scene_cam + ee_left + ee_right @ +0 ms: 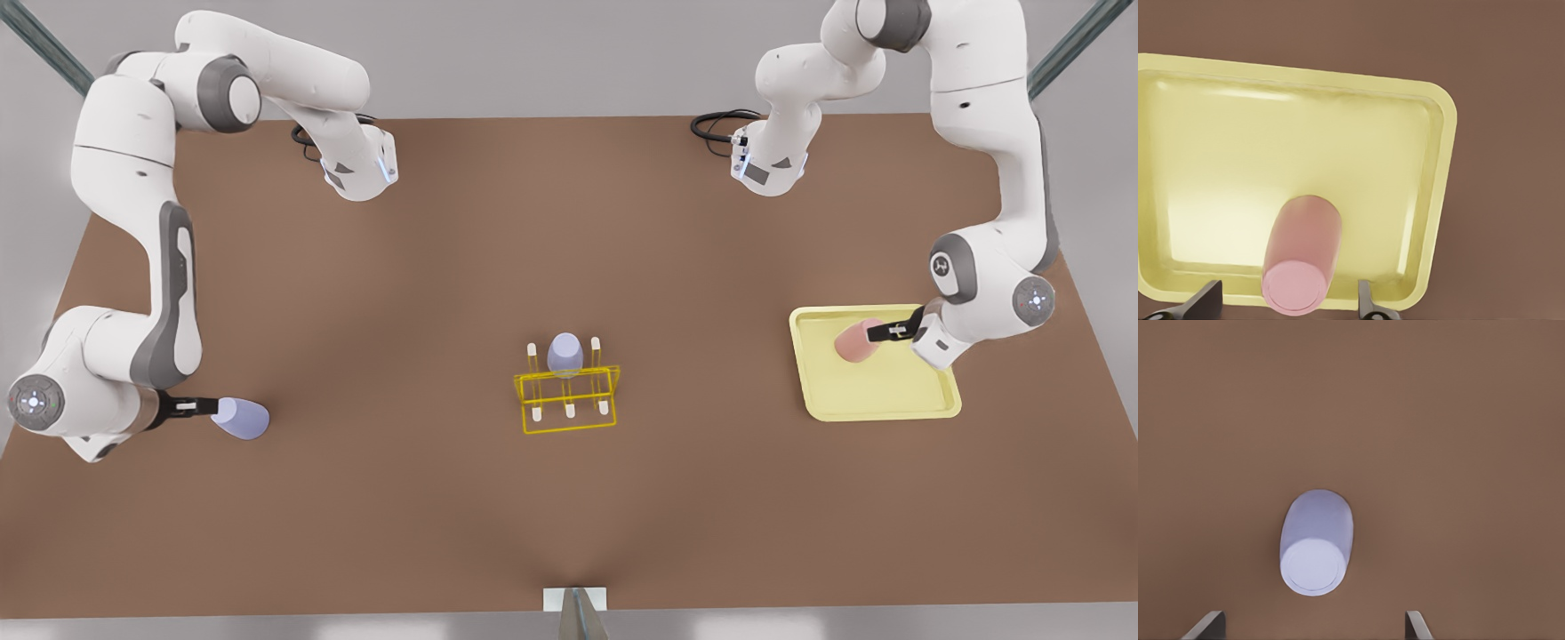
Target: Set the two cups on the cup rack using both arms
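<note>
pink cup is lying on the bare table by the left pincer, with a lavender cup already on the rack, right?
Not quite. The pink cup lies on the pale-yellow tray, not the bare table, as the left wrist view shows. The rest holds: the open left pincer is at it, and a lavender cup already sits on the yellow rack in the front view.

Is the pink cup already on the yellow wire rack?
No. The pink cup sits on the pale-yellow tray; the rack holds a lavender cup.

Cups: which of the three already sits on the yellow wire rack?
The lavender cup at table centre, upside down over a peg of the rack. The other lavender cup and pink cup sit elsewhere.
</note>
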You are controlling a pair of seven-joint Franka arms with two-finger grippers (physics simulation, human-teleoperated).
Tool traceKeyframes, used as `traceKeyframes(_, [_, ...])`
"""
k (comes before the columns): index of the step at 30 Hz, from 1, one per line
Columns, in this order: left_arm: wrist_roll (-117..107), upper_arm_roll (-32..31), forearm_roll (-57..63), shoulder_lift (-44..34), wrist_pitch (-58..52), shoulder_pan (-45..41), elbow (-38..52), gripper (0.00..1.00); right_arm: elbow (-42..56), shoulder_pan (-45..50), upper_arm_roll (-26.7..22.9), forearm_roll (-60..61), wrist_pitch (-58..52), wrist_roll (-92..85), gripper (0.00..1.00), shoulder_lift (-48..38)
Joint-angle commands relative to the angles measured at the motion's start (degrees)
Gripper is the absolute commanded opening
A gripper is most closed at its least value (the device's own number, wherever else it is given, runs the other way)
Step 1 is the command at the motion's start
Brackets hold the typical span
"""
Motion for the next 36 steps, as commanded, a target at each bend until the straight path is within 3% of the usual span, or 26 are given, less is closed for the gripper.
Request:
traceKeyframes(1, [24.85, 0.19, -0.31, -0.22, 16.49, 0.2, -2.24, 1.0, -3.02, -0.8, 0.07, 2.75, 11.15, -11.49, 1.0, -0.79])
traceKeyframes(6, [24.68, 0.27, -0.4, -1.1, 16.06, -0.42, -6.19, 1.0, -8.3, -1.15, 0.07, 3.37, 14.67, -13.61, 1.0, -0.26])
traceKeyframes(14, [22.48, 0.19, -0.49, -0.4, 18.78, -1.74, -10.68, 1.0, -9.09, -0.8, -0.02, 2.58, 14.06, -13.35, 1.0, 2.81])
traceKeyframes(26, [22.22, 0.36, -0.4, 2.06, 28.09, -1.3, -14.19, 1.0, -12.69, -1.33, -0.55, 2.84, 17.22, -11.24, 1.0, 3.95])
traceKeyframes(34, [21.69, 0.89, -0.4, 2.5, 28.18, -1.3, -14.54, 1.0, -12.87, -1.24, -0.55, 2.75, 17.22, -11.32, 1.0, 4.83])
traceKeyframes(36, [20.99, 0.89, -0.4, 2.5, 28.18, -1.47, -14.54, 0.92, -12.87, -1.24, -0.55, 2.75, 17.22, -11.41, 1.0, 4.75])
